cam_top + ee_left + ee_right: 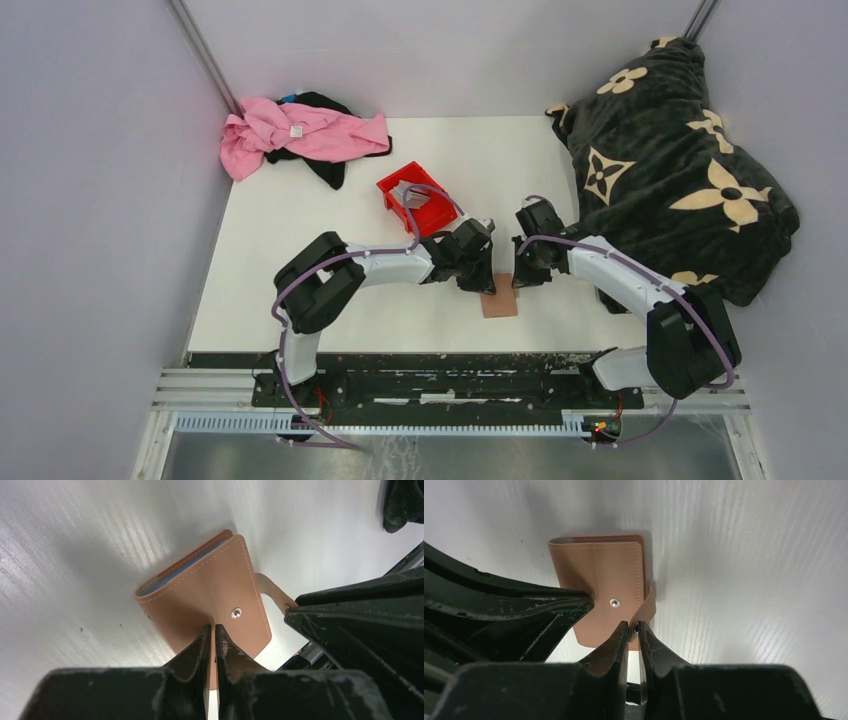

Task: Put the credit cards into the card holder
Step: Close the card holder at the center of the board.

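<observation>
The tan card holder (499, 302) lies folded on the white table near the front edge. In the left wrist view the card holder (200, 595) shows a snap stud and a bluish card edge (184, 571) inside its fold. My left gripper (211, 628) is shut and rests on the holder's top cover. My right gripper (634, 626) is shut on the holder's snap tab (649, 607) at its side. In the top view the left gripper (480, 280) and the right gripper (522, 278) are a little apart at the holder. Grey credit cards (408, 192) lie in the red bin.
The red plastic bin (432, 215) stands just behind my left arm. A pink and black cloth heap (300, 135) lies at the back left. A large dark flowered blanket (670, 160) covers the right side of the table.
</observation>
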`<state>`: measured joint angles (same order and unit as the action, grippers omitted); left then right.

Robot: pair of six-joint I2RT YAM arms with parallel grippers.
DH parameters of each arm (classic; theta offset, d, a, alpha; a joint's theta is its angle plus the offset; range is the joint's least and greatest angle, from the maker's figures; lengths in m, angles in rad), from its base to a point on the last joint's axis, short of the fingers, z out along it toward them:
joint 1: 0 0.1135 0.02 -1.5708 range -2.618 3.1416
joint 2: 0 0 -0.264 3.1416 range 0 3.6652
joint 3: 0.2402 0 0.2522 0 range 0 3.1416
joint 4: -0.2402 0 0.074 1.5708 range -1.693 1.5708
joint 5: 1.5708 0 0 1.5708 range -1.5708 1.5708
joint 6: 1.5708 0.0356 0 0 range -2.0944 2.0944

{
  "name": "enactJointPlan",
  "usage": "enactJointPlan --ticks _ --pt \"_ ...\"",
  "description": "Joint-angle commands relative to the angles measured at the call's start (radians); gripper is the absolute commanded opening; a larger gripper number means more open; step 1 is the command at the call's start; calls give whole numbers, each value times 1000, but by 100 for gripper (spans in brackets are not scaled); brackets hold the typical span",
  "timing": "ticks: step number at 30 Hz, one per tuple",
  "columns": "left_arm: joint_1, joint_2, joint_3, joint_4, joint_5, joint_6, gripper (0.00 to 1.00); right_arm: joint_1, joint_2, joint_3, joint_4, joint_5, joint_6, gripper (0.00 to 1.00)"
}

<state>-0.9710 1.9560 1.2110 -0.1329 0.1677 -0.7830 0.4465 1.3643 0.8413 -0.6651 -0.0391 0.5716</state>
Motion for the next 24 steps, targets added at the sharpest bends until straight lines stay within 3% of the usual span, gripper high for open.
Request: enactJointPlan --ticks 1,24 --pt "-8 43 -7 -42 11 41 13 41 17 59 9 40 13 17" --pt "-10 48 -28 -25 18 24 9 127 104 70 23 109 16 17"
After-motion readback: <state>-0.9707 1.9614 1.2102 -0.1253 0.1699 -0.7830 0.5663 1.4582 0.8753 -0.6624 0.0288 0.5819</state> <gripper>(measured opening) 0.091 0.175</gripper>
